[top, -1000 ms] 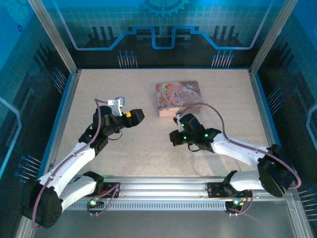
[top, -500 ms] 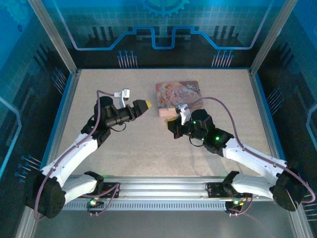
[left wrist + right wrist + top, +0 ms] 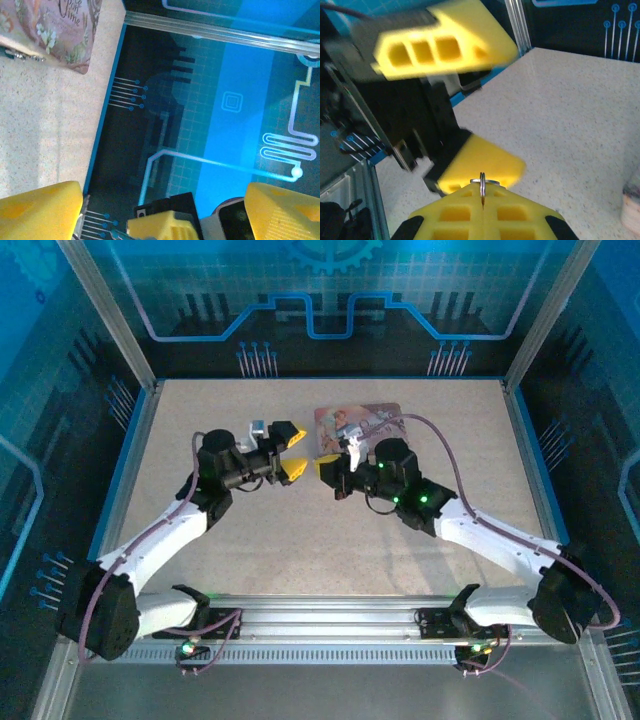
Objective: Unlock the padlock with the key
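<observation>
My right gripper [image 3: 325,468] is shut, its yellow pads pressed flat together in the right wrist view [image 3: 482,195]. A thin silver ring [image 3: 482,183] sticks out of the seam between them; the key's blade is pinched inside and hidden. My left gripper [image 3: 294,450] is open, one finger [image 3: 445,47] above and one finger [image 3: 482,160] just beyond the right tips. In the left wrist view the right gripper's yellow tip [image 3: 165,226] sits between the spread left fingers [image 3: 40,210]. A small dark and silvery item [image 3: 17,53] lies against the pink tin; I cannot tell whether it is the padlock.
The pink illustrated tin [image 3: 362,423] lies on the speckled table [image 3: 250,540] just behind both grippers. Blue-lit walls with aluminium posts [image 3: 110,320] close in the table on three sides.
The left gripper has swung right and stayed open. The right gripper has moved up and left until its tip sits between the left fingers.
</observation>
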Tool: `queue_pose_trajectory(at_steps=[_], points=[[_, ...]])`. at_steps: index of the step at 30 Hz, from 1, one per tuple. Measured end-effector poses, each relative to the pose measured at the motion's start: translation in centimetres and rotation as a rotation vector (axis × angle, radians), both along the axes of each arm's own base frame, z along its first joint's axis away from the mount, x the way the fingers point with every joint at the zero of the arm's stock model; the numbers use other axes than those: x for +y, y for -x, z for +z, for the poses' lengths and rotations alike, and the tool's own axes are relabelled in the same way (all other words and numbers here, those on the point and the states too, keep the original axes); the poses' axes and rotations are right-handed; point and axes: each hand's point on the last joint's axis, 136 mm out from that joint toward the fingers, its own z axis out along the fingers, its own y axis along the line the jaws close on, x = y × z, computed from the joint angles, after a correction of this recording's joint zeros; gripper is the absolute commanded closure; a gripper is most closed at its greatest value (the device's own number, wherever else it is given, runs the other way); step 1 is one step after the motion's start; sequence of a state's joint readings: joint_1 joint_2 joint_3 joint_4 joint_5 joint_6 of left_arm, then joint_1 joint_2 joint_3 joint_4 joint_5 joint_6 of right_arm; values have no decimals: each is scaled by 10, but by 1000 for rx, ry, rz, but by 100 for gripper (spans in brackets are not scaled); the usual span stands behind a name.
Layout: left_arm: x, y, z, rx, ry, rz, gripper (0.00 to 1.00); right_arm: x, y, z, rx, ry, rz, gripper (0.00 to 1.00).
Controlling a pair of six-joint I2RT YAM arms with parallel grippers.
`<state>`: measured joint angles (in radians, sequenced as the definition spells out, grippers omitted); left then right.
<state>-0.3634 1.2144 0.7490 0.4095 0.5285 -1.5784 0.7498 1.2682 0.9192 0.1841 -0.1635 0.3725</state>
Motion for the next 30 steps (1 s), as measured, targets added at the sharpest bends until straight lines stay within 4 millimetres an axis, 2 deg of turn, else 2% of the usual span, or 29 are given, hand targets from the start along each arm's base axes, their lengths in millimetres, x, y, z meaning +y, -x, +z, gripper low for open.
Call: queue_pose_trajectory(at_steps=[5, 10, 15, 30], points=[[-7, 2, -19, 110, 44, -7, 20, 9, -4, 6, -8, -15, 24, 100], [-8, 1, -12, 119, 83, 0, 31, 13, -5, 1, 3, -10, 33, 100], [-7, -1, -8, 116, 106, 9, 47, 14, -6, 1, 7, -10, 32, 100], [-7, -2, -8, 115, 108, 16, 77, 12, -4, -10, 30, 1, 30, 100]])
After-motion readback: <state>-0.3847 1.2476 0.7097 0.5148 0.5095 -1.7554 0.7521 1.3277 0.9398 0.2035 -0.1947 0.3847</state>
